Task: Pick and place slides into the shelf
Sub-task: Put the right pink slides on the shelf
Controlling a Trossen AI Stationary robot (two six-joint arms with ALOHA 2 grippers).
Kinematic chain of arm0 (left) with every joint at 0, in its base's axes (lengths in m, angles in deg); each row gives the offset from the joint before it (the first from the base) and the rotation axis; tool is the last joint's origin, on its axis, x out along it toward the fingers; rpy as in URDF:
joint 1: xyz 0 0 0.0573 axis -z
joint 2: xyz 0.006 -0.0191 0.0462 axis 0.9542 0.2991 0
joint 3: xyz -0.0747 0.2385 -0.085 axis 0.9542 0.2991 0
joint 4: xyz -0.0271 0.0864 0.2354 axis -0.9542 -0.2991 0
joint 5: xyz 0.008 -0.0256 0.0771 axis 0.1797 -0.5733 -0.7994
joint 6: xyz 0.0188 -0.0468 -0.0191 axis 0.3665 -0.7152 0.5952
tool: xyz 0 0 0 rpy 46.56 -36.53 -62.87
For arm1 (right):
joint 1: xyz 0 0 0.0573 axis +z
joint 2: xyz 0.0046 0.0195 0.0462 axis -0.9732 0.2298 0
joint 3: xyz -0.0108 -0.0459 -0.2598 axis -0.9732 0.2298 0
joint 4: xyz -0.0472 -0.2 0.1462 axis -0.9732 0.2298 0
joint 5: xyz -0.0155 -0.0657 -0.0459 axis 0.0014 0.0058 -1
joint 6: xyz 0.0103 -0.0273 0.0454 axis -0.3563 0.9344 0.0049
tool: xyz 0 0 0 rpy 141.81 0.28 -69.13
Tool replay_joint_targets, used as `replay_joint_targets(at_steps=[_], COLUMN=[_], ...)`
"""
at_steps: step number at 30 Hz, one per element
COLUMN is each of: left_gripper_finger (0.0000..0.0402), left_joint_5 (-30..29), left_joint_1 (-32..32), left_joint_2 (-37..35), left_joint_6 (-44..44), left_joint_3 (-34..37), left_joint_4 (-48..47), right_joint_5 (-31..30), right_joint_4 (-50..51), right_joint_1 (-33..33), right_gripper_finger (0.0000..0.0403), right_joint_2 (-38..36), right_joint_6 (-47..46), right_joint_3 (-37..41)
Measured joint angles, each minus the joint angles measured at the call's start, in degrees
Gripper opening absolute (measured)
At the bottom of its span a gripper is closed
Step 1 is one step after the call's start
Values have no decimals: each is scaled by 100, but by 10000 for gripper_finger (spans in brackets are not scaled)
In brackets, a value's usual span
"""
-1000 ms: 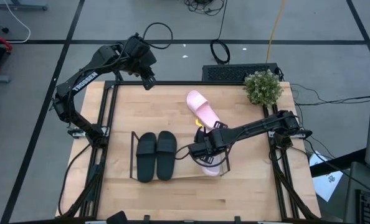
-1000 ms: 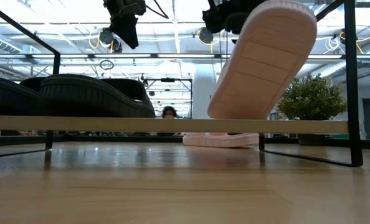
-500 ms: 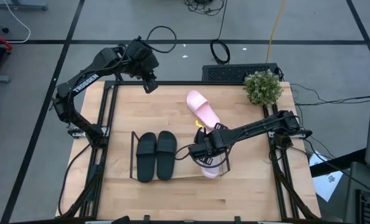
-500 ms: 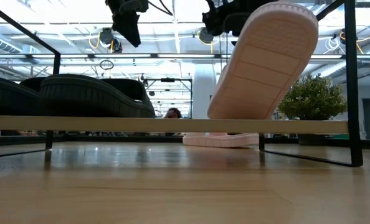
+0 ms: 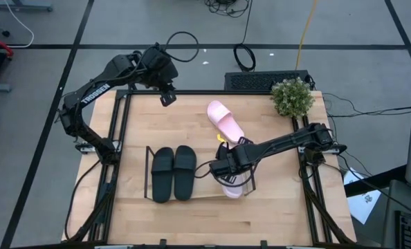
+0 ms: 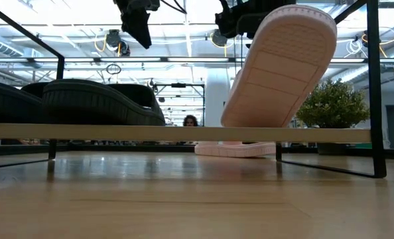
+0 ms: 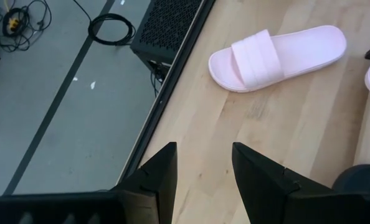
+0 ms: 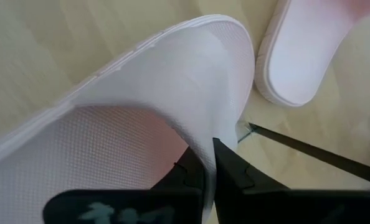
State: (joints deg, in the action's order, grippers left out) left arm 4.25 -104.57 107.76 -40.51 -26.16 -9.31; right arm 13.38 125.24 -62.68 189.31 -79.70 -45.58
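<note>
Right end effector (image 5: 227, 168) grips pink slide (image 5: 234, 185).

Two matte black slides (image 5: 174, 173) are showing dark against the pale wood table (image 5: 185, 214), while two pale pink slides (image 5: 225, 120) are glowing beside a green plant (image 5: 292, 96); one pink sole (image 6: 280, 66) is displaying fine ribbing.

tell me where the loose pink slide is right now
In the high view, the loose pink slide lies flat on the table's far right half, between the potted plant and the right gripper, which holds the other pink slide tilted over the shelf.
</note>
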Motion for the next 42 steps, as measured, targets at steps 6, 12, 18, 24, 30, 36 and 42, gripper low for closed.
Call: replay_joint_targets(at_steps=[6,12,18,24,30,36,42], left_gripper_finger=[149,149,149,149,149,149,149], left_joint_5=[0,0,0,-2,-1,-2,-2], left_joint_1=[22,22,20,18,18,18,18], left_joint_2=[0,0,0,0,0,0,0], left_joint_6=[0,7,7,7,34,46,44], left_joint_3=[0,0,0,0,0,0,0], left_joint_4=[0,54,130,277,299,299,300], right_joint_5=[-299,-473,-558,-619,-612,-603,-521], right_joint_4=[210,226,246,243,230,230,140], right_joint_1=[95,108,104,106,106,106,103], right_gripper_finger=[0,0,0,0,0,0,0], right_joint_2=[4,4,4,4,4,4,4], right_joint_6=[41,125,264,384,406,407,370], right_joint_3=[0,0,0,0,0,0,41])
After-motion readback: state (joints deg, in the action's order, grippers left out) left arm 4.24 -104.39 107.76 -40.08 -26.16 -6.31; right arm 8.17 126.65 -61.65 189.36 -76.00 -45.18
